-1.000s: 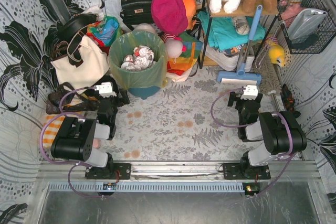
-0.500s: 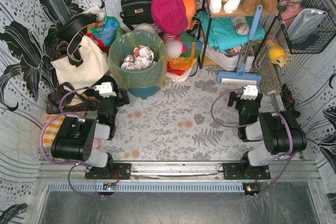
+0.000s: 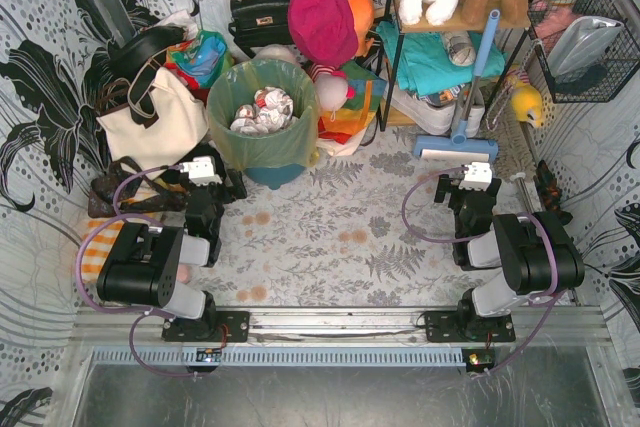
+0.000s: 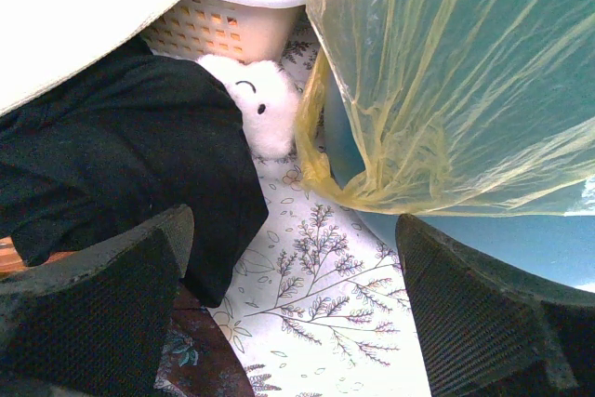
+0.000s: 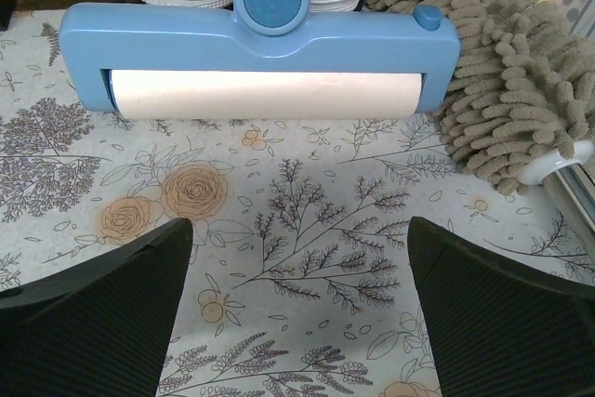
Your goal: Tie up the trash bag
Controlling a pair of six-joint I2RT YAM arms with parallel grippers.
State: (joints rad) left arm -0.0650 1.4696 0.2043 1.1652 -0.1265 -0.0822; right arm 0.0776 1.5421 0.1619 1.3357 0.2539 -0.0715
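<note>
The yellow-green trash bag (image 3: 262, 137) lines the round teal bin (image 3: 270, 175) at the back left of the floral cloth; its mouth is open and crumpled rubbish lies inside. In the left wrist view the bag's skirt (image 4: 446, 81) hangs over the bin's wall (image 4: 502, 239) just ahead to the right. My left gripper (image 3: 222, 183) is open and empty, held above the cloth at the bin's front left; it also shows in the left wrist view (image 4: 293, 309). My right gripper (image 3: 462, 185) is open and empty, far right of the bin; in the right wrist view (image 5: 297, 313) it hovers over bare cloth.
A cream tote bag (image 3: 150, 117) with black straps stands left of the bin. A black bag (image 4: 130, 165) lies by my left fingers. A blue lint roller (image 5: 260, 48) and a grey mop head (image 5: 507, 90) lie ahead of my right gripper. A shelf (image 3: 440, 27) holds toys.
</note>
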